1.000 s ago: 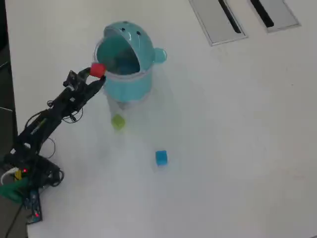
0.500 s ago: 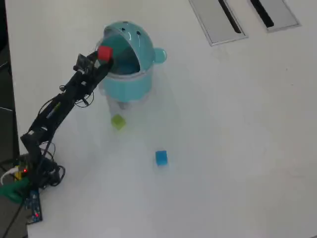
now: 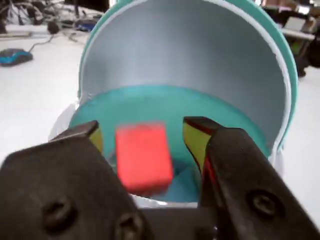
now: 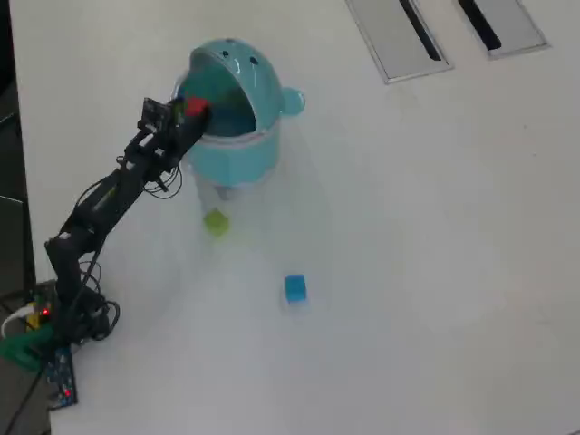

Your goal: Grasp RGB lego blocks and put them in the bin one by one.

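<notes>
Between parted jaws of gripper: red block, blurred, apparently released over bin mouth. Risk: block clips rim, bounces out.

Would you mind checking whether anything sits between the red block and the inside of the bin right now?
Nothing visible does. In the wrist view the red block is blurred between the parted sides of the tool, with gaps on both sides, directly over the bin and its open mouth; the hood arches behind it, not across the drop.
</notes>
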{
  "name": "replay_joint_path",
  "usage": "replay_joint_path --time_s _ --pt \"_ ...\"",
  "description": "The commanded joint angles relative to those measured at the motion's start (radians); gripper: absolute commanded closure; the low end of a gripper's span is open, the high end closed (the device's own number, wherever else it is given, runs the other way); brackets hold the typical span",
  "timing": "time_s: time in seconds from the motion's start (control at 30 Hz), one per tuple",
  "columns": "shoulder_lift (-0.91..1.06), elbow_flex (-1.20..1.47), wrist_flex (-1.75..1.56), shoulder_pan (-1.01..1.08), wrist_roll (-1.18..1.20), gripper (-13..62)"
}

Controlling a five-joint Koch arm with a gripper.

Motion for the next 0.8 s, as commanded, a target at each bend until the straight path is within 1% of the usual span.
replay_joint_path --time_s 0.0,0.13,0.27,0.6,0.77 --pt "0.021 -0.061 -0.067 -0.006 -0.037 11.9" --pt "0.028 -0.041 -0.092 -0.015 -0.037 14.2" --pt "0.092 0.048 -0.115 -0.015 -0.037 15.9" --pt "0.322 0.348 -0.178 0.009 -0.049 16.0" --pt "0.446 0.474 -0.206 0.043 -0.049 19.2"
